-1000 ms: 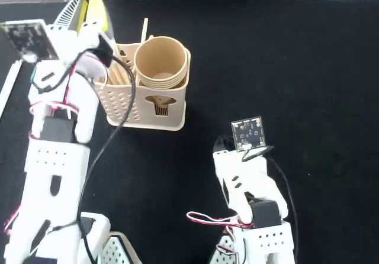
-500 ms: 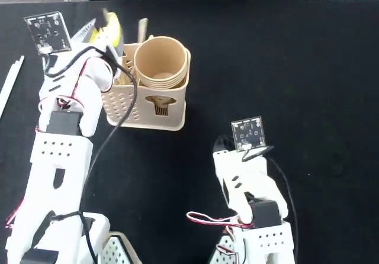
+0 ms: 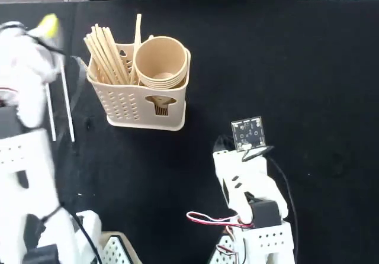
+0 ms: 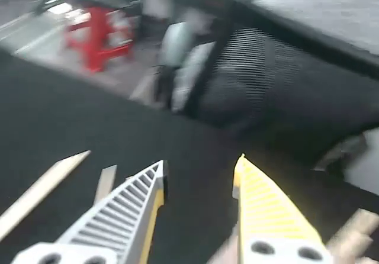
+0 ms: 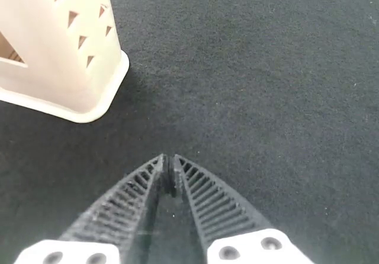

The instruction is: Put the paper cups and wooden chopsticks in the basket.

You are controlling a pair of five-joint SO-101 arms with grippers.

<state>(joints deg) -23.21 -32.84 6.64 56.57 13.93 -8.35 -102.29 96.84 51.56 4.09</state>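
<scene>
From the high view I see the basket (image 3: 139, 101) standing upright on the black table (image 3: 296, 68), toward its far left part. The paper cups (image 3: 161, 63) sit nested as one stack in the basket's right side, mouth up. The wooden chopsticks (image 3: 109, 52) stand as a bundle in its left side, leaning outward with their tips well above the rim. One single stick rises between the bundle and the cups. My left arm (image 3: 23, 80) is at the left edge of the table, beside the basket and apart from it. The left gripper (image 4: 200, 163) is spread wide in its wrist view, the white finger and the yellow finger well apart, with nothing between them. Pale stick ends (image 4: 44, 187) show low in that view on either side of the fingers; I cannot tell which sticks they belong to. Two thin pale sticks (image 3: 68, 107) lie on the table between the left arm and the basket. My right arm (image 3: 251, 187) sits near the front edge, well apart from the basket. The right gripper (image 5: 169, 160) has its fingertips pressed together over bare table and holds nothing, with a corner of the basket (image 5: 59, 57) farther off.
</scene>
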